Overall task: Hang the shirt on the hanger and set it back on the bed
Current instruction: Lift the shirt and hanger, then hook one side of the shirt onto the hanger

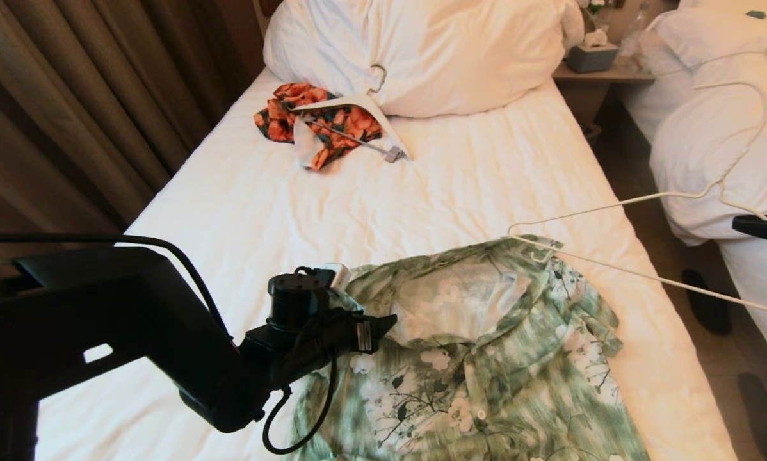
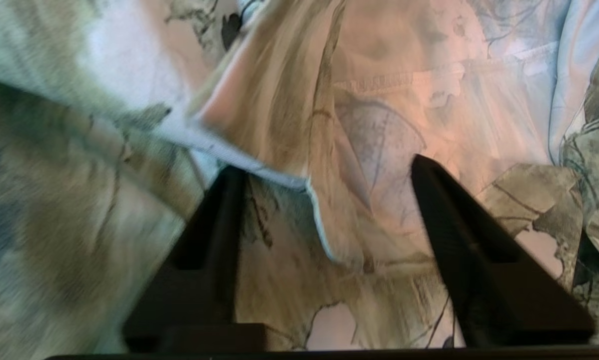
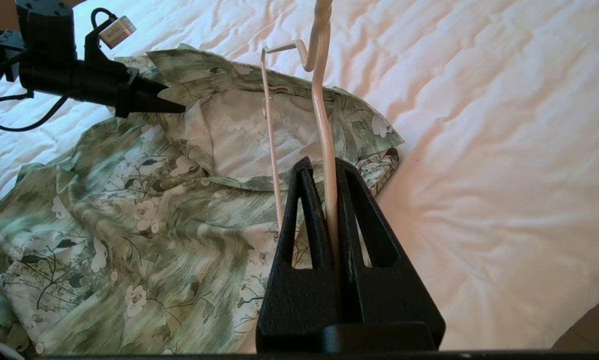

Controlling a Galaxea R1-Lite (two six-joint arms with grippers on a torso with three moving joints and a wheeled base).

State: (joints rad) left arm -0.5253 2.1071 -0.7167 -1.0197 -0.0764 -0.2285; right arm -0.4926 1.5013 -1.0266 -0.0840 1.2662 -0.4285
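Observation:
The green and white floral shirt (image 1: pixel 486 371) lies spread on the bed (image 1: pixel 358 205), collar toward the pillow. My left gripper (image 1: pixel 387 323) is low over the collar's left side. In the left wrist view it (image 2: pixel 325 167) is open, with a collar flap of the shirt (image 2: pixel 279 100) lying between its black fingers (image 2: pixel 229 210). My right gripper (image 1: pixel 764 227) comes in from the right edge and is shut on the thin cream hanger (image 1: pixel 614 206). The hanger's far corner reaches the shirt's right shoulder. In the right wrist view, that gripper (image 3: pixel 324 165) pinches the hanger (image 3: pixel 321 110) above the shirt (image 3: pixel 129 210).
An orange-and-black garment with a broad white hanger (image 1: pixel 332 121) lies by the big pillow (image 1: pixel 435 51). A second bed (image 1: pixel 710 128) stands at the right across a narrow floor gap. A nightstand with a tissue box (image 1: pixel 591 57) stands behind, and curtains (image 1: pixel 70 96) hang at the left.

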